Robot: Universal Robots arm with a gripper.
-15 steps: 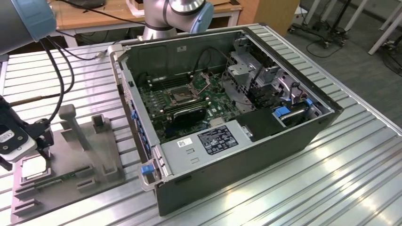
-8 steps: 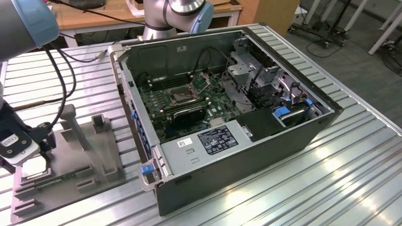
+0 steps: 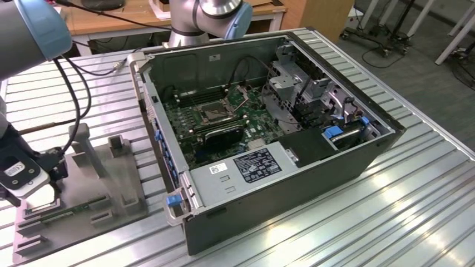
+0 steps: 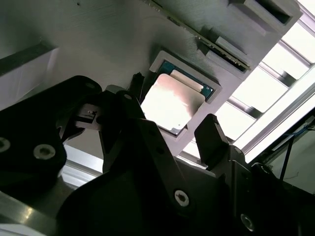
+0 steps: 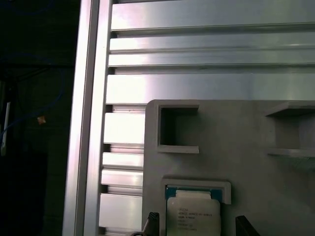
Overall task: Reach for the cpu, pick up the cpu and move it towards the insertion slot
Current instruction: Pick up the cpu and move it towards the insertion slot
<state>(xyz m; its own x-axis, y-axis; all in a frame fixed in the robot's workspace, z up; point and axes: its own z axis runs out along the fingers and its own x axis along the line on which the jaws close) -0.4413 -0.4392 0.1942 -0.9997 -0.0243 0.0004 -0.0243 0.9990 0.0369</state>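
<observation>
The reach is the step in hand; the cpu [image 4: 173, 101] is not yet gripped. It lies flat in its square recess in the grey holder [image 4: 98, 39] on the slatted aluminium table [image 3: 415, 183]. In the second wrist view the hand [image 4: 172, 110] hangs right over it, spread wide, with one dark finger off each opposite edge of the chip. I cannot tell whether either finger touches it.

In my judgement, a clean pick calls for the fingers to drop level with the chip's thin rim and close squarely.

In the exterior view the insertion slot [image 3: 213, 114] sits inside the open computer case [image 3: 297, 183], well apart, at about 2 o'clock from the hand.
</observation>
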